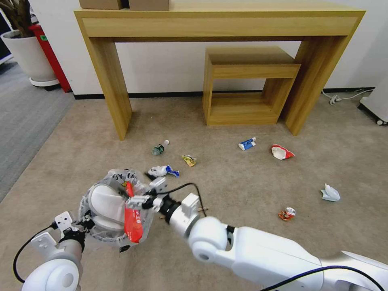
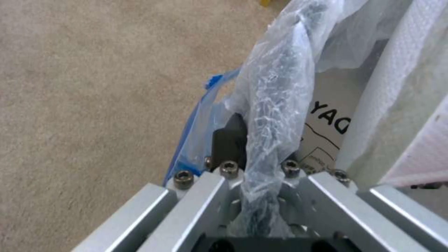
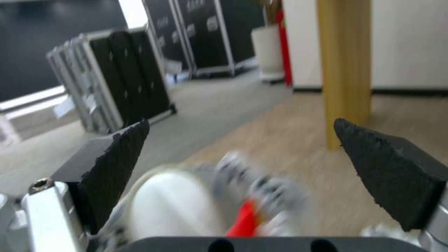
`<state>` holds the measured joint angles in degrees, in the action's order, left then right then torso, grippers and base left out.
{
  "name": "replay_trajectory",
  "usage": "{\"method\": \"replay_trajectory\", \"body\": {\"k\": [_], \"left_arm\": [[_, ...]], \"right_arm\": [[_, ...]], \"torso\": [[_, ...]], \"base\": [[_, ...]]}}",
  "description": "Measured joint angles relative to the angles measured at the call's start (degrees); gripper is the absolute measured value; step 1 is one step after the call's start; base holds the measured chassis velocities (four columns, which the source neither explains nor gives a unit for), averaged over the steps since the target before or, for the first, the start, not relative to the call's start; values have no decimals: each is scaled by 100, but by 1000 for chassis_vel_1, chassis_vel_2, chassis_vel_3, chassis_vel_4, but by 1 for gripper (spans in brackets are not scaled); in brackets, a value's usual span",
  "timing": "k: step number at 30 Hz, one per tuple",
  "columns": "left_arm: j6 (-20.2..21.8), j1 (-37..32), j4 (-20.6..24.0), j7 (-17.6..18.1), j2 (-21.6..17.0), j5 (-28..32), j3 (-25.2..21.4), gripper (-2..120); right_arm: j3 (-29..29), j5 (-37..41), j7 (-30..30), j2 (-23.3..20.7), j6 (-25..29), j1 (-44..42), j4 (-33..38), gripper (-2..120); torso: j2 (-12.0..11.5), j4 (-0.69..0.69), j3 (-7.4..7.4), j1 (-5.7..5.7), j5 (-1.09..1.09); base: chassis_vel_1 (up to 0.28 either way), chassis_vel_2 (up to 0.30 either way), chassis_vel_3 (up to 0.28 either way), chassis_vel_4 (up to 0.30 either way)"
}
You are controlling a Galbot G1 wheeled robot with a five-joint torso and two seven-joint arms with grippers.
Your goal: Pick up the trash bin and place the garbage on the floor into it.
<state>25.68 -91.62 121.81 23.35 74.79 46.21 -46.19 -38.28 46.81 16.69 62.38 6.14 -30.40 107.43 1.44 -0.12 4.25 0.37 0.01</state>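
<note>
— Holding the bin point(image 1: 106, 210) up with my left end effector point(image 1: 76, 228), that's what I'm doing. It is pinched tight on the rim, with the crinkly bag point(image 2: 275, 94) squeezed between the fingers.

— Why hold it off the floor point(image 1: 250, 190)?

— So it stays close to my other arm and I can drop things straight in. Two white slippers point(image 1: 106, 204) and a red wrapper point(image 1: 132, 220) sit in it now.

— And your right end effector point(image 1: 135, 201)?

— It hangs just over the bin's mouth, by the red wrapper. Its black pads point(image 3: 117, 154) are spread wide, with nothing between them.

— Is the job done?

— No, I think about half. A small bottle point(image 1: 160, 148), a yellow wrapper point(image 1: 189, 160), a blue and white wad point(image 1: 163, 171), a tube point(image 1: 247, 143), a red and white paper point(image 1: 281, 152), a white paper wad point(image 1: 330, 193) and a crushed can point(image 1: 287, 213) lie on the carpet near the wooden worktop point(image 1: 218, 20).
</note>
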Motion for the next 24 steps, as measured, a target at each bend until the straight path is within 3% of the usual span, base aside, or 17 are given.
{"method": "replay_trajectory", "body": {"k": [10,13,24], "left_arm": [[37,42,-24,6,-17,19,-11,0],[41,69,-52,8,-42,24,-28,0],[41,71,-71,16,-126,62,-54,0]], "right_arm": [[995,-199,-161,-449,151,-267,-14,100],[1687,-524,139,-687,-41,-643,-91,100],[2195,-518,424,-939,-206,-1092,-81,100]], "torso": [[0,0,0,0,1],[0,-1,0,0,1],[0,-1,0,0,1]], "base": [[0,0,0,0],[0,0,0,0],[0,0,0,0]]}}
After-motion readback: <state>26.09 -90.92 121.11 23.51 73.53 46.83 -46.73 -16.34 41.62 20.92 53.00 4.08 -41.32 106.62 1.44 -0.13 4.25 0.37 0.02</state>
